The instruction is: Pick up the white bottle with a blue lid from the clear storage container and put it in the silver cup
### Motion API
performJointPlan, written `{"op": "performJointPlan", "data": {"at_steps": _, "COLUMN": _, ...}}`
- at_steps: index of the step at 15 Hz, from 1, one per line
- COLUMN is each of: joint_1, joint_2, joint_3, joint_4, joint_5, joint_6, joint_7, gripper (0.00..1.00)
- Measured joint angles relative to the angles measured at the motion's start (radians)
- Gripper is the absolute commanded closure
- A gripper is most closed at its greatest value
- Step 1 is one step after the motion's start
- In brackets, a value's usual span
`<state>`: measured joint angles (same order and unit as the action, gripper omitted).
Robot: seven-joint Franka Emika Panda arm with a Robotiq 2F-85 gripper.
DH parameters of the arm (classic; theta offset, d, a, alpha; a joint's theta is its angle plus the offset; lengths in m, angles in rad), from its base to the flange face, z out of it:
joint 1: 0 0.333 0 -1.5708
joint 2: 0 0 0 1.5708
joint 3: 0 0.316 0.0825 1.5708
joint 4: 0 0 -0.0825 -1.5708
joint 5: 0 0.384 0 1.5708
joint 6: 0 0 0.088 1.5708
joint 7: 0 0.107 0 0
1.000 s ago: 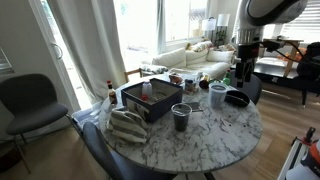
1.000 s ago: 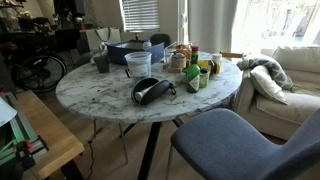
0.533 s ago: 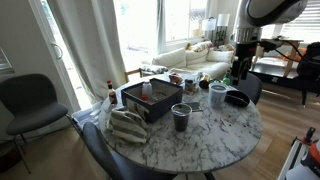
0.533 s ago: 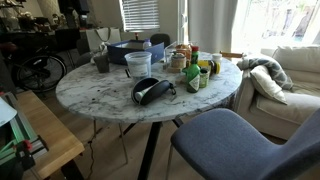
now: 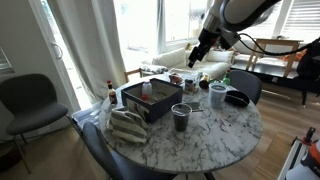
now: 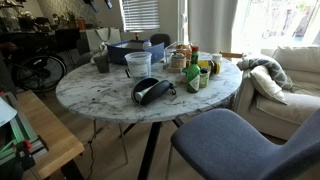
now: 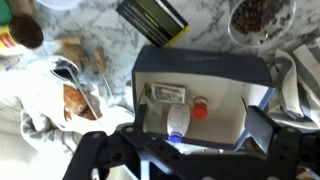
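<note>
In the wrist view the white bottle with a blue lid sits inside the dark blue container, beside a red-capped item. Its lid points to the bottom of the view. My gripper is open and empty, high above the container, with one finger on each side of the bottle. In an exterior view the gripper hangs well above the table, behind the container. The silver cup stands in front of the container. It also shows in an exterior view, next to the container.
A white cup and a black case lie to the right on the round marble table. A striped cloth bundle lies at the front left. Several bottles and jars crowd one edge. Chairs surround the table.
The arm has swung from beside the table's right side leftward over the table, and the gripper now hangs above and behind the container. Nothing on the table has moved.
</note>
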<state>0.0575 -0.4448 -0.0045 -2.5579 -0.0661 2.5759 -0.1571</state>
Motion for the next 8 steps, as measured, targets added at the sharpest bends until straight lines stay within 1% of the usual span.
{"op": "performJointPlan", "data": {"at_steps": 2, "joint_1": 0.05, "joint_2": 0.109, "joint_3": 0.003, "joint_4": 0.093, "joint_5": 0.035, "joint_6": 0.075, "joint_7": -0.021, "gripper": 0.0}}
{"op": "performJointPlan", "data": {"at_steps": 4, "joint_1": 0.085, "joint_2": 0.228, "joint_3": -0.004, "joint_4": 0.209, "joint_5": 0.104, "joint_6": 0.104, "joint_7": -0.078, "gripper": 0.0}}
{"op": "performJointPlan", "data": {"at_steps": 6, "joint_1": 0.106, "joint_2": 0.341, "joint_3": -0.022, "joint_4": 0.33, "joint_5": 0.213, "joint_6": 0.104, "joint_7": -0.171, "gripper": 0.0}}
{"op": "performJointPlan", "data": {"at_steps": 8, "joint_1": 0.104, "joint_2": 0.441, "joint_3": -0.036, "joint_4": 0.447, "joint_5": 0.35, "joint_6": 0.077, "joint_7": -0.29, "gripper": 0.0}}
